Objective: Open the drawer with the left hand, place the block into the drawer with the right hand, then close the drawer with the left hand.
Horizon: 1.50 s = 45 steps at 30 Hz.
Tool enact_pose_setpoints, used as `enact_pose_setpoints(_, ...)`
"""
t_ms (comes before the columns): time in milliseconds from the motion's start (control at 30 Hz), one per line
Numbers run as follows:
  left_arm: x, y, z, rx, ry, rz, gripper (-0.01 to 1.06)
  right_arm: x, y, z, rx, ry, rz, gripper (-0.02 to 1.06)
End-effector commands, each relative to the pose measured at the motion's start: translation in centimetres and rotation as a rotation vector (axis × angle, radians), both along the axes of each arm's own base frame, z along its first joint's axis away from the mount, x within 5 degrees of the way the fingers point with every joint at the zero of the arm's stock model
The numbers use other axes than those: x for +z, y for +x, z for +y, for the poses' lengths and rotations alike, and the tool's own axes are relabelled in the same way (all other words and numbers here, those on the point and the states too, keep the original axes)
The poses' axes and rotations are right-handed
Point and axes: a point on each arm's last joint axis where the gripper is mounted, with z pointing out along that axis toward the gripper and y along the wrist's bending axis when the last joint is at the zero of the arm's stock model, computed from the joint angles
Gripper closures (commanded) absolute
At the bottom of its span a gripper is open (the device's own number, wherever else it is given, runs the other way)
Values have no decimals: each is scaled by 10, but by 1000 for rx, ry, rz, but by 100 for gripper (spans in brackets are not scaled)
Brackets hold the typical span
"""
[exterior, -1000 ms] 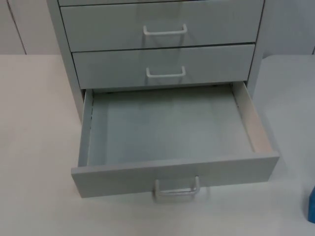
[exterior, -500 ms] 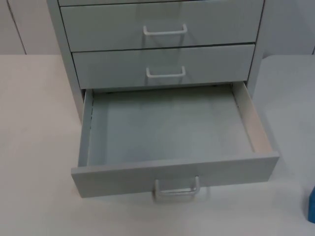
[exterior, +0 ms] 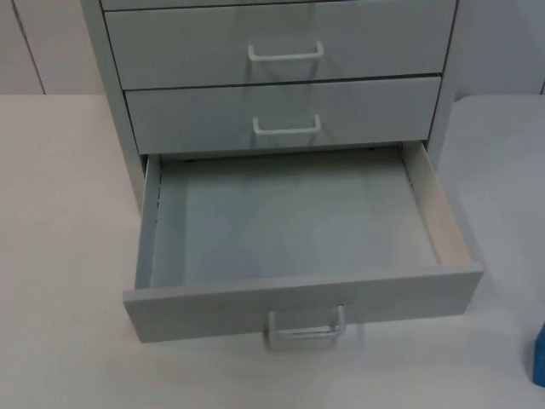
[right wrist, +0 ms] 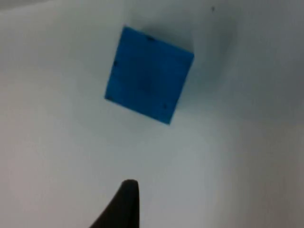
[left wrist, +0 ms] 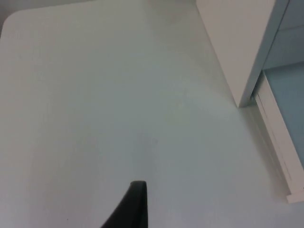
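right pincer [right wrist: 124,209], grip state unreadable, hovers over the blue block [right wrist: 148,74]; drawer [exterior: 302,300] unchanged, open, awaiting block.

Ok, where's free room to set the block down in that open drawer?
The whole floor of the open bottom drawer is bare, bordered by its front panel and side walls. Bare table lies to its left. The blue block sits on the table, right of the drawer.

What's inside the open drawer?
Nothing: the open drawer shows only its bare grey floor. The blue block lies outside on the table. Behind its front panel, a strip is hidden.
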Motion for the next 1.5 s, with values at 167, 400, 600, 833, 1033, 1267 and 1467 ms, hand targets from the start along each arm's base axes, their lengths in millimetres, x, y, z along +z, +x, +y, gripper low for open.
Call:
enact_pose_setpoints(167, 0, 0, 0, 8, -5, -10, 0, -14, 18, 27, -81, -27, -71, -1)
enact_pose_setpoints(400, 0, 0, 0, 8, -5, -8, 0, -39, 26, 58, -97, -122, -92, -1)
enact_pose_setpoints(600, 0, 0, 0, 7, -9, -7, 0, -58, 33, 62, -125, -158, -74, 1)
enact_pose_setpoints(833, 0, 0, 0, 6, -14, -5, 0, -70, 41, 69, -146, -104, -96, 1)
enact_pose_setpoints(1033, 0, 0, 0, 6, -14, -5, 0, -87, 45, 73, -156, -94, -71, 2)
enact_pose_setpoints(1267, 0, 0, 0, 6, -14, -5, 0, -101, 46, 74, -164, -102, -36, 32)
enact_pose_setpoints(1467, 0, 0, 0, 6, -14, -5, 0, -101, 44, 73, -155, -118, -24, 98)
